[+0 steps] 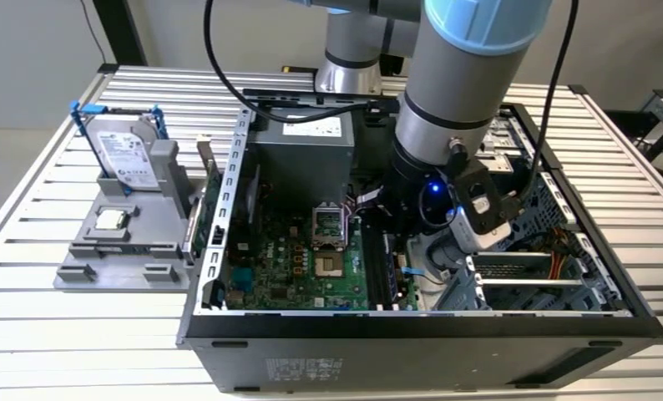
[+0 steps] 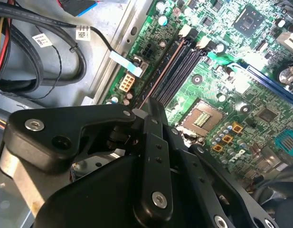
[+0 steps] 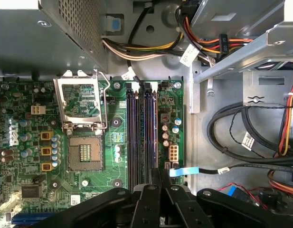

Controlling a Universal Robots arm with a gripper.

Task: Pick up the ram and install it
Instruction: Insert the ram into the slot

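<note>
One open computer case (image 1: 421, 322) sits on the slatted counter (image 1: 42, 330), with the arm reaching down into it over the green motherboard (image 3: 113, 137) beside the empty processor socket (image 3: 83, 153). Directly above the black memory slots (image 3: 142, 137) hangs the gripper (image 3: 158, 183), its fingers drawn close together on a thin dark edge that I judge to be the ram (image 2: 158, 78), lined up along one slot. Pickup looks done; whether the stick is fully seated I cannot tell.
</note>
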